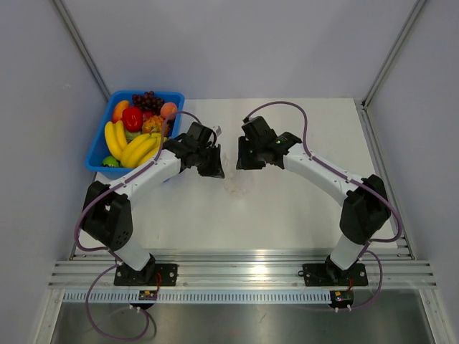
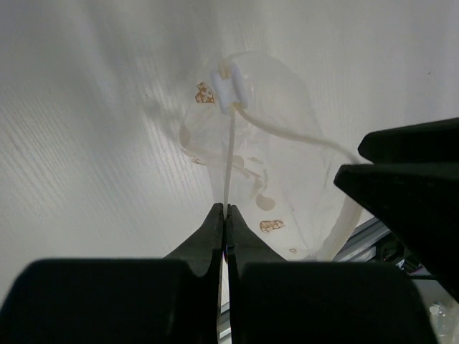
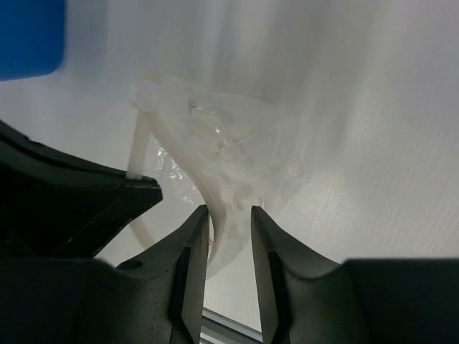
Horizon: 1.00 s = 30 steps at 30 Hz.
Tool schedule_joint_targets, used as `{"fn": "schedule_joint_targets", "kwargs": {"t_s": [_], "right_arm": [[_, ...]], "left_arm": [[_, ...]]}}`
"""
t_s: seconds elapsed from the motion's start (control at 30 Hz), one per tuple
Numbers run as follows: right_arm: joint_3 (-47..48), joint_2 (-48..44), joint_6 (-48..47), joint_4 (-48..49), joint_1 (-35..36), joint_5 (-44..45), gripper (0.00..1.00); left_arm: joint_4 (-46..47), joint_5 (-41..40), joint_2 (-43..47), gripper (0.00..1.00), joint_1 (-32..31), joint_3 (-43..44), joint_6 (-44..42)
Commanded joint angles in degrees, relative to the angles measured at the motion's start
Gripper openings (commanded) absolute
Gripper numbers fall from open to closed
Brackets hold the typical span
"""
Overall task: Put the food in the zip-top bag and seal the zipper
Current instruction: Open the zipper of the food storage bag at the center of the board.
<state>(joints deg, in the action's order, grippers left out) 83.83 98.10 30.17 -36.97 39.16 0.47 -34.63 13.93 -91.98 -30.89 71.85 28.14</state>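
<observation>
While the overhead camera barely registers the zip-top bag (image 2: 276,143) as a faint glint between the two arms at mid-table (image 1: 301,215), both wrist cameras show it plainly: one crinkled, see-through pouch with small brown printed marks, and the white surface visible through its walls.

The left wrist view shows the white slider (image 2: 229,90) sitting on the zipper (image 2: 230,161), whose pale strip runs from the slider straight down into the left gripper (image 2: 226,210). Its fingers are pressed together on that strip. That view also shows the dark body of the other gripper at its right edge.

The right wrist view shows the right gripper (image 3: 229,215) with its fingers narrowly parted. A curved band of the bag's mouth edge passes between them, lying against the left-hand finger with a gap on the other side. A blue corner fills that view's upper left.

From above, one blue bin (image 1: 100,141) sits at the table's far left. It holds the food (image 1: 168,110), a single peach-coloured fruit at its far right corner, along with one bunch of yellow bananas (image 1: 136,147), one cluster of dark grapes (image 1: 148,100) and one red fruit (image 1: 132,118). The peach is well apart from the bag.
</observation>
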Motion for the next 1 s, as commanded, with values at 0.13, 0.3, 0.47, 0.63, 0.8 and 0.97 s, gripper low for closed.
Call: {"fn": "schedule_joint_targets", "kwargs": {"t_s": [0.13, 0.3, 0.47, 0.63, 0.8, 0.97], "right_arm": [[3.1, 0.59, -0.91, -0.65, 1.8, 0.84, 0.34], [1.95, 2.44, -1.08, -0.56, 1.8, 1.46, 0.27], [0.55, 0.87, -1.08, 1.46, 1.89, -0.21, 0.43], [0.72, 1.38, -1.17, 1.2, 1.89, -0.21, 0.36], [-0.6, 3.05, -0.29, 2.17, 1.89, -1.79, 0.03], [-0.34, 1.92, 0.59, 1.99, 1.89, 3.48, 0.0]], "left_arm": [[1.23, 1.97, -0.3, 0.0, 0.22, 0.22, -1.07], [0.36, 2.5, -0.56, 0.0, 0.48, 0.92, -4.05], [-0.35, 2.85, -1.7, 0.0, 0.57, 1.71, -4.59], [0.44, 3.82, -1.71, 0.0, 0.66, 1.53, -4.67], [0.27, 4.17, -1.71, 0.0, 1.1, 2.15, -5.64], [-0.87, 4.52, -1.53, 0.0, 2.15, 2.76, -7.75]]}}
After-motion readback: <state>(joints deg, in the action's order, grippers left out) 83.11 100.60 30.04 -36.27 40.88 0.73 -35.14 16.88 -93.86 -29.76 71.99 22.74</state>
